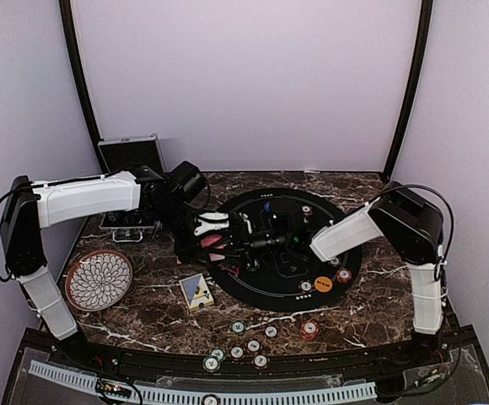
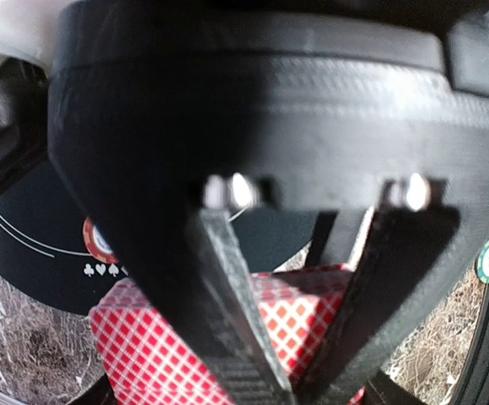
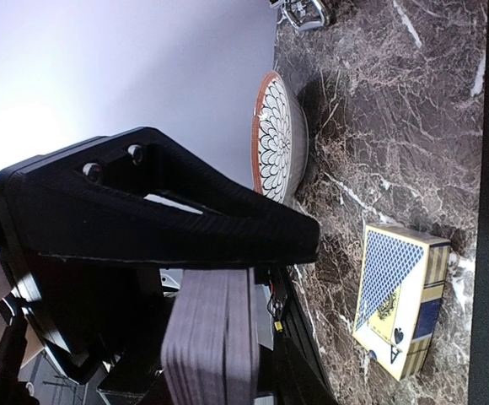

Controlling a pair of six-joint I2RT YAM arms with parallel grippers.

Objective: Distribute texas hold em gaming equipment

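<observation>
A stack of red-backed playing cards (image 1: 212,242) hangs over the left rim of the black round mat (image 1: 270,293), between my two grippers. My left gripper (image 1: 219,234) reaches in from the left; in its wrist view its fingers close in a V (image 2: 291,392) on the red checked cards (image 2: 143,337). From the right comes my right gripper (image 1: 257,243). In the right wrist view its upper finger (image 3: 228,228) lies on the edge-on cards (image 3: 211,337), and the lower finger is hidden. Several poker chips (image 1: 238,327) lie near the front edge, and more chips (image 1: 306,286) and an orange disc (image 1: 323,283) sit on the mat.
A blue-backed card box (image 1: 196,290) (image 3: 396,295) lies just left of the mat's front. The patterned round plate (image 1: 99,279) (image 3: 280,139) stands at the left. An open silver case (image 1: 131,152) stands at the back left, under my left arm.
</observation>
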